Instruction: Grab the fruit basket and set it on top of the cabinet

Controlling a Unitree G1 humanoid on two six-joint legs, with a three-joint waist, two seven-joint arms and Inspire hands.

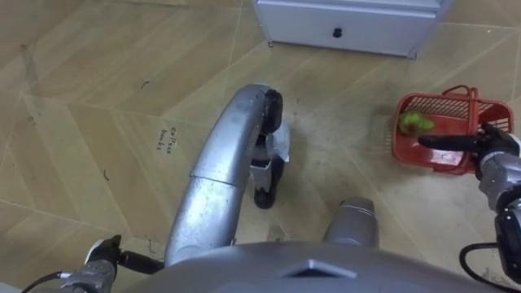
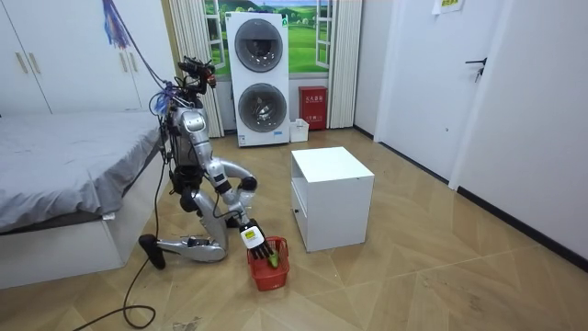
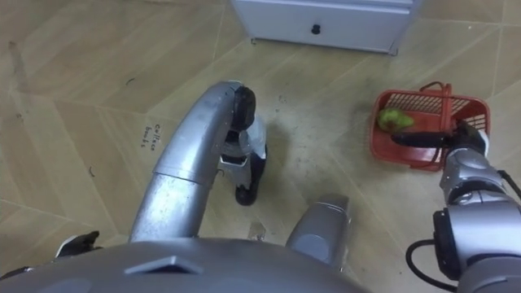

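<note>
A red plastic fruit basket [image 1: 401, 145] stands on the wooden floor at my right, its handle [image 1: 462, 92] standing up across it from far rim to near rim. A green fruit [image 1: 415, 124] lies in its left end. My right hand [image 1: 494, 145] hovers over the basket's near rim, open, with straight dark fingers [image 1: 446, 141] pointing left across the inside and gripping nothing. The room view has me kneeling on the floor, right arm reaching down to the basket [image 2: 271, 268]. My left hand [image 1: 99, 254] hangs low at my left side, away from the basket.
A white cabinet [image 1: 350, 24] with a dark knob stands just beyond the basket. In the room view a bed [image 2: 64, 175] is behind me and stacked washing machines [image 2: 260, 78] stand at the back wall. Open floor lies to the left.
</note>
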